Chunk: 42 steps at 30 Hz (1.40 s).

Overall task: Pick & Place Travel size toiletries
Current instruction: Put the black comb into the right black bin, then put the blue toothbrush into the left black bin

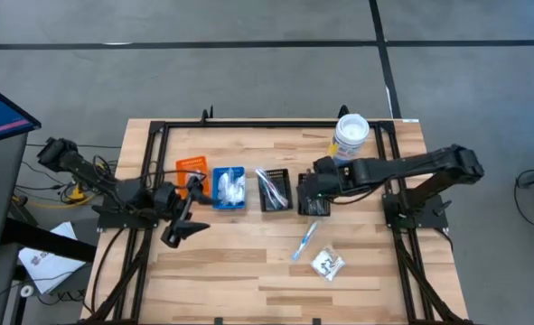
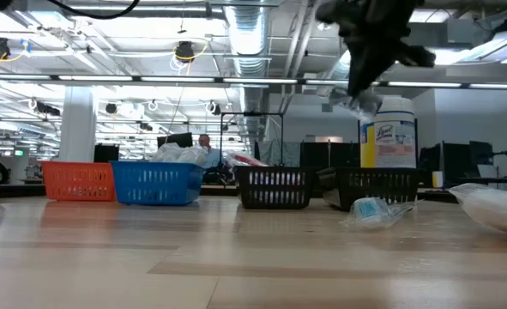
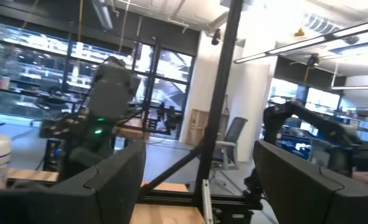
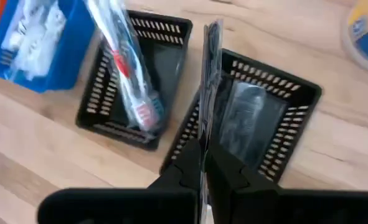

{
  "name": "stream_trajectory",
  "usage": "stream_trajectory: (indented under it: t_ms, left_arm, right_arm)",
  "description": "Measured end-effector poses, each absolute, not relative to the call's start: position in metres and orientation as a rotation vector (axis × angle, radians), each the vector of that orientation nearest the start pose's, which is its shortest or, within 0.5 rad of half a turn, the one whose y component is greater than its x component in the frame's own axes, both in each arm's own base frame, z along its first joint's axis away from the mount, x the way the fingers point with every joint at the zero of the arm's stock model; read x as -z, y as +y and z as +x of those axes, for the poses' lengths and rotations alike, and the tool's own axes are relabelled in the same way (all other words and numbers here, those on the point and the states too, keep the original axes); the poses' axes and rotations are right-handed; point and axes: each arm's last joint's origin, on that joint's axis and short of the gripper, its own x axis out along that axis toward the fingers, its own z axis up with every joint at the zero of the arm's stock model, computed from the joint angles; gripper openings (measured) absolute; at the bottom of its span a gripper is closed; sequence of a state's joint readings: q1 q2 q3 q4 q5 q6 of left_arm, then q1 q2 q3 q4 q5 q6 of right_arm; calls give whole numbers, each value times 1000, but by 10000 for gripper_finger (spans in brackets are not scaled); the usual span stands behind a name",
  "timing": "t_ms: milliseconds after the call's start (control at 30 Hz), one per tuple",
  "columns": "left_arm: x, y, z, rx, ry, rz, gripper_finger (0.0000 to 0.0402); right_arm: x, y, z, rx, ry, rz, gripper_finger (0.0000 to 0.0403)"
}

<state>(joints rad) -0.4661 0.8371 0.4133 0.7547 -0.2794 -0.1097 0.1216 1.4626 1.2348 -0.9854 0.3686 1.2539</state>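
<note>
Hovering right tool (image 4: 203, 163) pinches silvery sachet (image 4: 210, 81) by its edge above rightmost black bin (image 4: 296, 93) | thin, floppy, slippery – likely light | left tool (image 1: 183, 230) open, idle over counter (image 1: 248, 262)

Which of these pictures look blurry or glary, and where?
Low view: the nearest wrapped items at the right edge are soft and out of focus, and the ceiling lights glare. Left wrist view: bright windows behind wash out the room, and the fingers sit dark. Right wrist view: the silvery sachet looks smeared.
</note>
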Motion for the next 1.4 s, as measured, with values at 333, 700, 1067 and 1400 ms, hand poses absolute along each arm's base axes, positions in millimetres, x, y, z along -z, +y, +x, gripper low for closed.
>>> stream_trajectory:
  t_ms: [333, 700, 1067, 1400]
  left_arm:
    - [-285, -78, 164, 230, -303, -234, 290]
    - [-285, -78, 164, 226, -308, -217, 290]
    - [-286, -80, 163, 233, -308, -216, 290]
    - [-286, -80, 163, 233, -309, -212, 290]
  right_arm:
    - [-241, -5, 273, 900, 893, 983, 4]
    - [-221, -20, 280, 901, 988, 1018, 8]
    - [-192, -31, 292, 887, 1128, 1016, 18]
    - [-198, -30, 295, 813, 1117, 975, 89]
